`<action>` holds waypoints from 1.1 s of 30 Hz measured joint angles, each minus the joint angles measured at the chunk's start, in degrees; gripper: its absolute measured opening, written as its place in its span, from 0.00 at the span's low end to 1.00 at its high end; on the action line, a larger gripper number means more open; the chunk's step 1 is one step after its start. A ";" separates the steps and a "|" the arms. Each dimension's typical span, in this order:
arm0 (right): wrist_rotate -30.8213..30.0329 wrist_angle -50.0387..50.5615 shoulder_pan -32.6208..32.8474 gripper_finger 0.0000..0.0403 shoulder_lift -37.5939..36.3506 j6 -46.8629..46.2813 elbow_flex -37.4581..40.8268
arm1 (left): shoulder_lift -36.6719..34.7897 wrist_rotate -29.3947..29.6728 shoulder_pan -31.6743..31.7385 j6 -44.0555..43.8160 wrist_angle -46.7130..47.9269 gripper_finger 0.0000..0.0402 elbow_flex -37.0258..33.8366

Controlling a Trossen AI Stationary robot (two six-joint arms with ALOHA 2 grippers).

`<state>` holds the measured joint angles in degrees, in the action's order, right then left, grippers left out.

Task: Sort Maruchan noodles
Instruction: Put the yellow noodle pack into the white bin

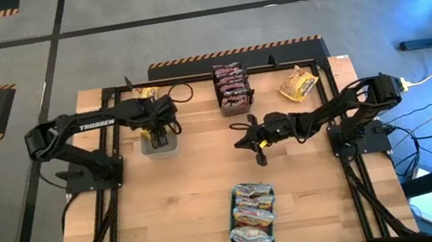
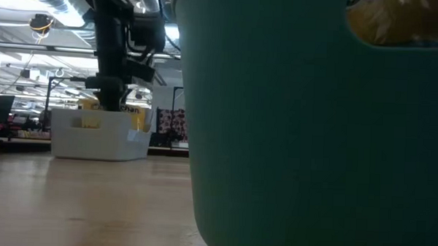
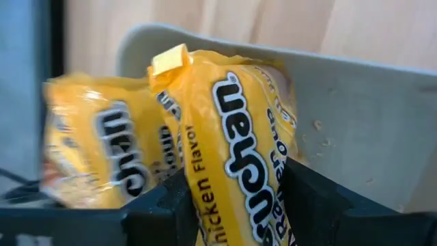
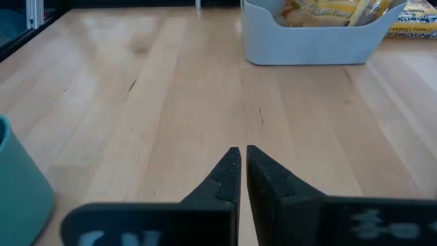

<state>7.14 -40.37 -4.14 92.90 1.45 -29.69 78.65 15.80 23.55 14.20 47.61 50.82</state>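
Observation:
My left gripper (image 1: 157, 134) hangs over the clear grey tub (image 1: 170, 148) at the table's left far part, part open around a yellow Maruchan packet (image 3: 232, 137). A second yellow packet (image 3: 89, 150) stands inside that tub. My right gripper (image 1: 244, 143) hovers at the table's middle, shut and touching nothing; in its wrist view the fingers (image 4: 242, 154) point over bare wood toward the tub (image 4: 314, 41). Dark brown-red packets (image 1: 231, 88) are stacked at the far edge. Pale packets (image 1: 252, 213) lie in the teal tray (image 1: 234, 222). Loose yellow packets (image 1: 298, 84) (image 1: 145, 93) lie on the table's far part. My left gripper pinches the yellow packet between its two fingers (image 3: 311, 198), which lie across its printed middle (image 3: 205, 184). The arm comes at it from above, over the tub. The packet stands on edge beyond the fingers, with its sealed end (image 3: 171, 61) pointing into the tub.
The teal tray's wall (image 2: 313, 141) fills most of the low view, with the grey tub (image 2: 101, 137) behind it on the left. A black frame (image 1: 107, 95) runs along the table's edges. Bare wood lies between the tub, the tray and the stack.

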 joint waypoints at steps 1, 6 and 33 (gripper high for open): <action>0.00 -0.10 0.00 0.03 0.00 -0.02 0.00 | -0.39 1.05 -0.35 0.00 0.11 0.43 0.43; -0.55 -0.12 0.00 0.03 0.00 -0.09 0.00 | -2.53 1.68 -1.62 -0.04 1.26 0.43 2.90; -5.18 52.82 -6.31 0.03 -9.18 7.84 -14.97 | -11.50 -2.81 -19.73 -23.11 -32.17 0.43 -4.47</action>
<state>1.96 12.45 -10.45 83.73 9.30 -44.66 67.16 12.99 3.82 -8.91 15.44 46.36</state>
